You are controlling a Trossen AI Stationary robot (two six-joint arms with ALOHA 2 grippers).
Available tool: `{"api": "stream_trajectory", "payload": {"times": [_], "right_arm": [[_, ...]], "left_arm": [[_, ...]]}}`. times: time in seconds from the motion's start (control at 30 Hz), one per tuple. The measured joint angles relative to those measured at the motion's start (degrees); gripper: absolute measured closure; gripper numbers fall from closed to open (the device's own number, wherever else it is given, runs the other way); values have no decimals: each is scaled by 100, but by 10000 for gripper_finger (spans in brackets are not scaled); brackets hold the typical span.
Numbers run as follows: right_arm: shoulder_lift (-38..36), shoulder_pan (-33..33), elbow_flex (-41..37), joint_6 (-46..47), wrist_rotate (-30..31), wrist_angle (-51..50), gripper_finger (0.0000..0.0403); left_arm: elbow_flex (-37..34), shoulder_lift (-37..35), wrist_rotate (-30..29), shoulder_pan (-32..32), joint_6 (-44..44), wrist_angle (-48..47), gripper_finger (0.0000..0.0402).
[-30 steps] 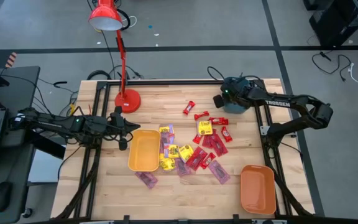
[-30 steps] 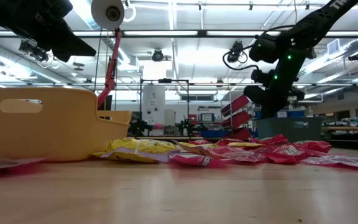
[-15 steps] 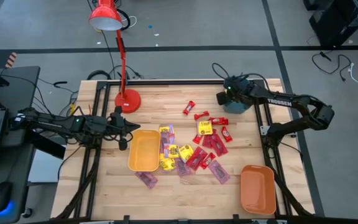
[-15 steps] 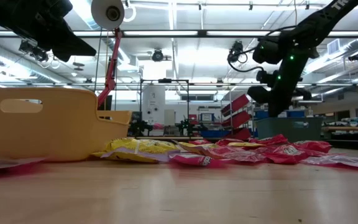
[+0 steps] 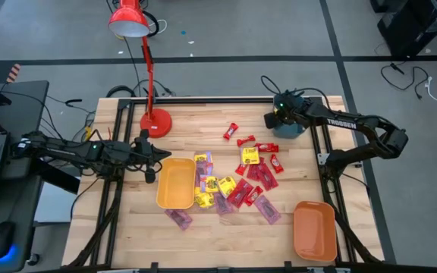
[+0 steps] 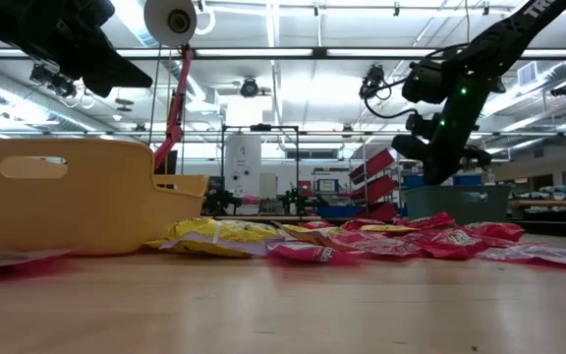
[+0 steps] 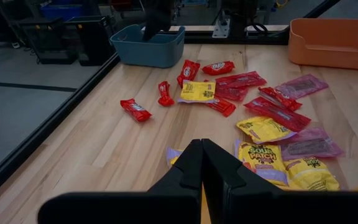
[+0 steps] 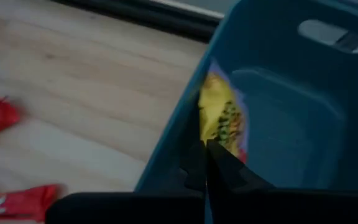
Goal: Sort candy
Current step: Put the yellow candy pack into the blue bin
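Your left arm waits at the left edge of the bench, its jaws pressed together and empty just beside the yellow tray, exactly where they were 1 second ago. That tray looks bare in the high view. Next comes the candy: the main heap of red, yellow and pinkish pieces lies in the middle of the bench, touching the yellow tray's right wall, with a few red pieces loose toward the far side. Nothing in the heap has shifted. The change is on your right arm: over the last second its wrist has edged further over the teal tray at the far right corner. The right wrist view shows the jaws pinching 1 yellow packet by its lower edge, lying inside the tray's wall. By my reading, this piece is only just gripped and lifting it out comes next. The orange tray at the near right corner looks empty, so most of the sorting is ahead of you.
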Motion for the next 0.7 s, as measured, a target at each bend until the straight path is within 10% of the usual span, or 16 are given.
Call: {"api": "stream_trajectory", "payload": {"times": [0.7], "right_arm": [[-350,0,0,0,227,-807,403]], "left_arm": [[0,0,0,0,-28,-4,394]]}}
